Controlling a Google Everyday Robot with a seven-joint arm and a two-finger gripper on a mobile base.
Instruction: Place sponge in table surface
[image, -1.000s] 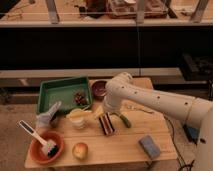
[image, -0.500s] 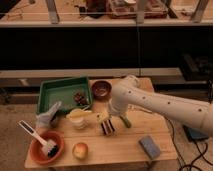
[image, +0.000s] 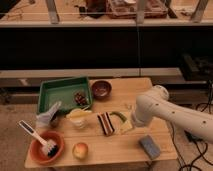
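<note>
The table surface (image: 125, 150) carried everything, and I judged the task's goal to be met there, not in the green tray (image: 50, 90) at its left rear; the white arm (image: 165, 112) reached in from the right, bent low over the wood, so that its tip sat near the middle of the table; the orange bowl (image: 35, 150) with a brush in it stood at the front left and a small dark bowl (image: 101, 89) just right of the tray, both well apart from the work; what I took for the sponge (image: 106, 123), a dark striped slab, lay flat on the bare wood at the centre, free of the tray; a blue-grey block (image: 149, 146) lay near the front right; the gripper (image: 128, 123) sat just right of the sponge, tucked under the arm, and I could not tell how wide it stood or whether it held anything; compared with half a second earlier, the arm had drawn back rightward off the sponge, which had kept its place, as had the rest
</note>
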